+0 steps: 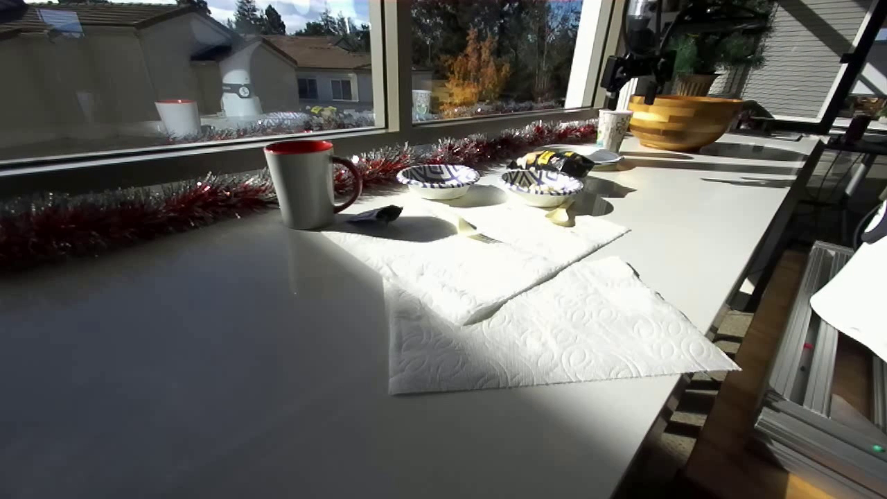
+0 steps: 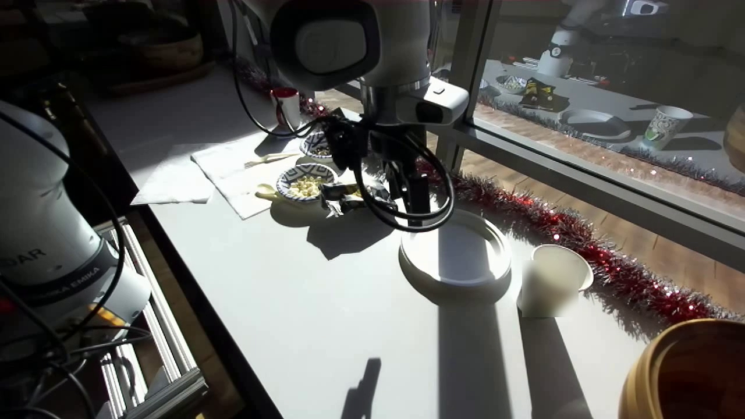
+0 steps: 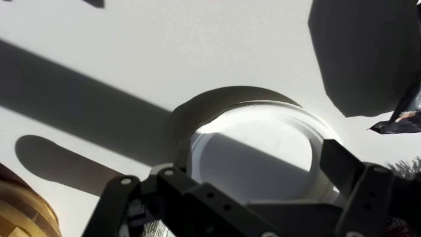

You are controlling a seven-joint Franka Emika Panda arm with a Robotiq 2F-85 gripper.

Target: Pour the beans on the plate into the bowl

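Wrist view: the white plate (image 3: 246, 171) lies below the gripper (image 3: 257, 148), whose fingers stand apart at opposite sides of its rim; whether they touch it, I cannot tell. In an exterior view, a paper cup (image 2: 550, 282) stands just beside the plate, a black bag (image 2: 350, 198) lies near its other side, tinsel (image 2: 559, 224) runs behind, and broad tabletop (image 2: 314, 297) stretches to the edge by the robot's base (image 2: 70, 279).
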